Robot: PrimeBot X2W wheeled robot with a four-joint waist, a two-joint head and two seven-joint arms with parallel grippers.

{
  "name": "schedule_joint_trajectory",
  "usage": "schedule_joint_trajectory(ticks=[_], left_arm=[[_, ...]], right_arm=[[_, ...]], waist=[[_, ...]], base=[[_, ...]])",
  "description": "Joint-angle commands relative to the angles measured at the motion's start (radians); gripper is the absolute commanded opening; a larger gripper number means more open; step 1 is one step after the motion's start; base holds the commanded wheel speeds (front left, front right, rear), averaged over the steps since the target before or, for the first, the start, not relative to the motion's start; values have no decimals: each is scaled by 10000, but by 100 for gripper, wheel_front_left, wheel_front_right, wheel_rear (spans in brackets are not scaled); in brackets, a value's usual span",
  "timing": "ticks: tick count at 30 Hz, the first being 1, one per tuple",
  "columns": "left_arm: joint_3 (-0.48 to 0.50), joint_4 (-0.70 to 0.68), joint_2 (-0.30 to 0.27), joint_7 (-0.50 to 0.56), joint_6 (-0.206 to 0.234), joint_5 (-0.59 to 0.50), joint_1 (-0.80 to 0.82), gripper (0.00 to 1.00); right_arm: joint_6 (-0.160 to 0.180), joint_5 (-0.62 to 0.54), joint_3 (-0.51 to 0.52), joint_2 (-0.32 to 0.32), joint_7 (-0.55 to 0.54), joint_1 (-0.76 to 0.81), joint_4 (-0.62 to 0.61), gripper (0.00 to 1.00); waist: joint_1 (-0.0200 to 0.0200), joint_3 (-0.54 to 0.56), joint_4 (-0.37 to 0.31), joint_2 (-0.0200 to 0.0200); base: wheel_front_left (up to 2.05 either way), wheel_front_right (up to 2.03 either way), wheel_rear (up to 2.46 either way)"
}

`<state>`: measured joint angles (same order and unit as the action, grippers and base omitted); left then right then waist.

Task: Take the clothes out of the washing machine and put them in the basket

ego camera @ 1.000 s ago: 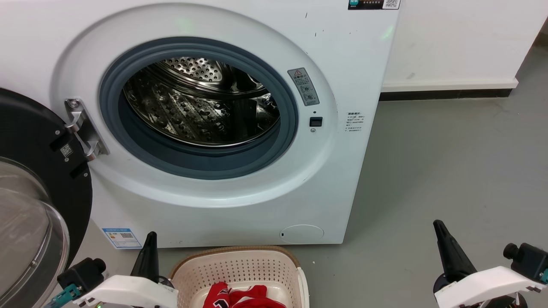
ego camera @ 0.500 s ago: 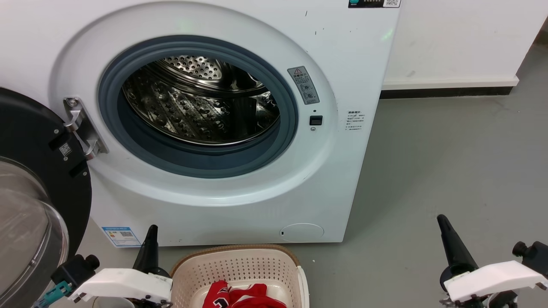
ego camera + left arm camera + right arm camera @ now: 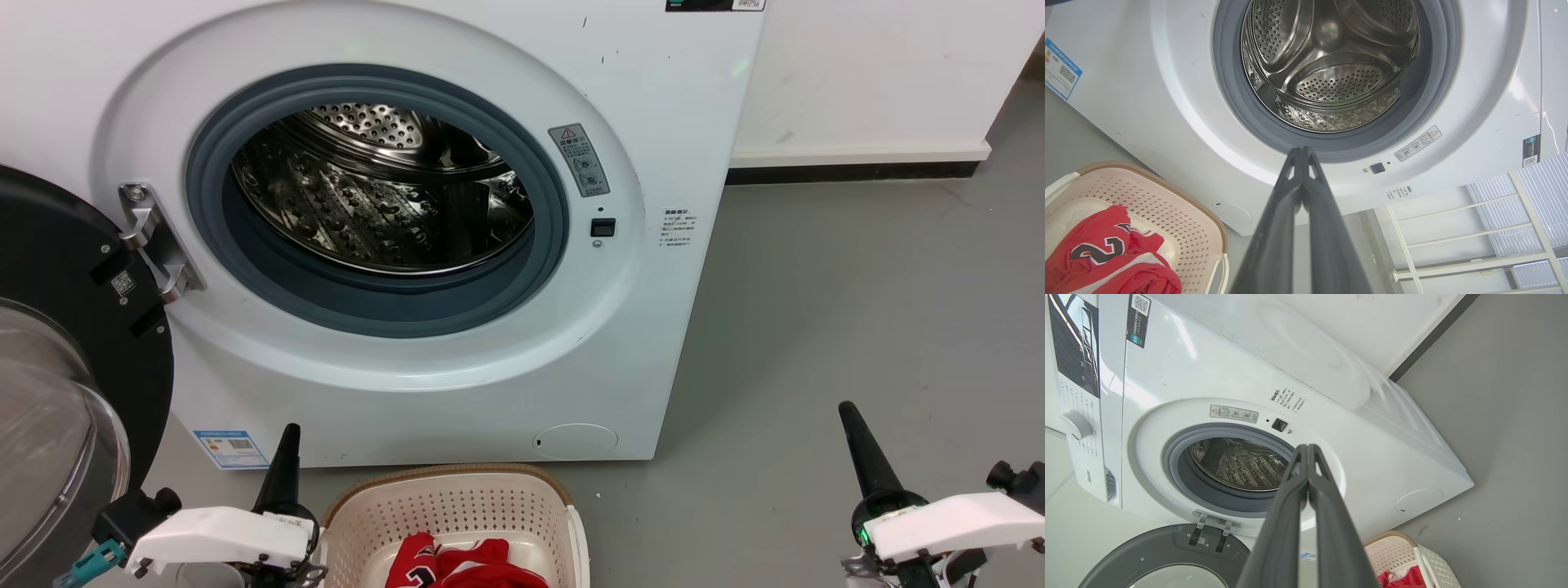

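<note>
Lying crumpled in the basket (image 3: 445,480) at the near edge, the clothes (image 3: 457,565) are thin red fabric with white bands and a dark numeral. The basket is oval, cream perforated plastic with a brown woven-look rim, and stands on the floor (image 3: 857,310) just before the washer (image 3: 653,122). Flanking it, the left gripper (image 3: 288,433) and right gripper (image 3: 846,408) are each pinched to a dark tapered point, grasping nothing. The smooth grey floor lies open to the right. Beyond, a grey rubber seal (image 3: 375,314) rings the shiny perforated steel drum (image 3: 367,212). The black-framed glass door (image 3: 73,269) is swung wide to the left. A white wall (image 3: 857,73) stands behind.
</note>
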<state>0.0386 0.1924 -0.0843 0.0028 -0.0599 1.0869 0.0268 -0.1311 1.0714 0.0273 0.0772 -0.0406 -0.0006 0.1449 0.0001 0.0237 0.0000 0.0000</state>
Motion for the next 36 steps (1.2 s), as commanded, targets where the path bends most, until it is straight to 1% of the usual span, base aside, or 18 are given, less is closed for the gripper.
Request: schedule_joint_trajectory(ticks=[1, 15, 36], left_arm=[[65, -58, -1, 52, -54, 224, 262, 0], [259, 109, 106, 361, -245, 1617, 441, 0], [528, 326, 213, 743, -489, 3415, 677, 0]], right_arm=[[1, 252, 46, 59, -13, -311, -11, 0], [3, 1780, 162, 53, -120, -542, 269, 0], [3, 3723, 349, 18, -288, -838, 634, 0]], waist=[[-1, -4, 0, 0], [-1, -64, 0, 0], [-1, -154, 0, 0]], base=[[0, 0, 0], [0, 0, 0], [0, 0, 0]])
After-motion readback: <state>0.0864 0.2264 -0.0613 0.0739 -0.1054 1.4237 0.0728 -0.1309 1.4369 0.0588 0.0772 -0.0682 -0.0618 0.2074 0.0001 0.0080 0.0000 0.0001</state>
